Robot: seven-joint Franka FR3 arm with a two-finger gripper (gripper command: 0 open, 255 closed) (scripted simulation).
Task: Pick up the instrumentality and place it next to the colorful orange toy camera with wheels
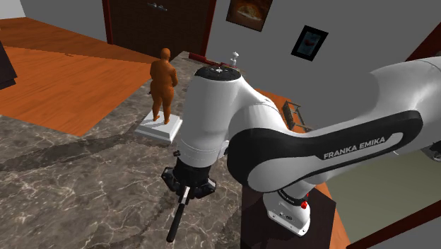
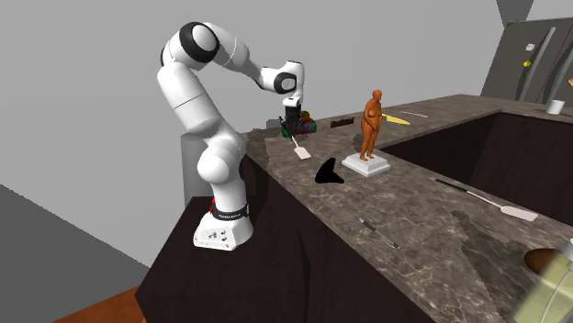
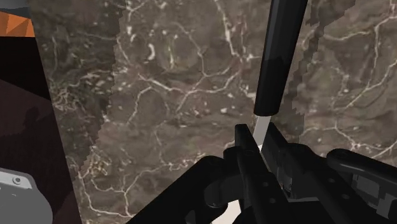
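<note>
Clamping spatula (image 3: 277, 57) in gripper (image 3: 259, 143): both black fingers pressed onto thin white section, right where black handle ends. Handle running straight out past fingertips over dark marble counter (image 3: 159, 83). Shoulder view: gripper (image 1: 186, 191) pointing down, low over counter (image 1: 71, 184); spatula (image 1: 177, 216) slanting away from fingertips, shadow on the stone beside it. Cannot tell whether spatula touches counter or hangs just above. Second exterior view: gripper (image 2: 294, 131) close above counter (image 2: 432, 248), white end of spatula (image 2: 302, 151) just below fingertips. Small colourful item (image 2: 309, 123) just beside gripper, on its far side; too small to identify. Orange statue (image 1: 164, 81) on white base, upright, beyond gripper and well apart from it. Black blot on counter between gripper and statue in second exterior view.
</note>
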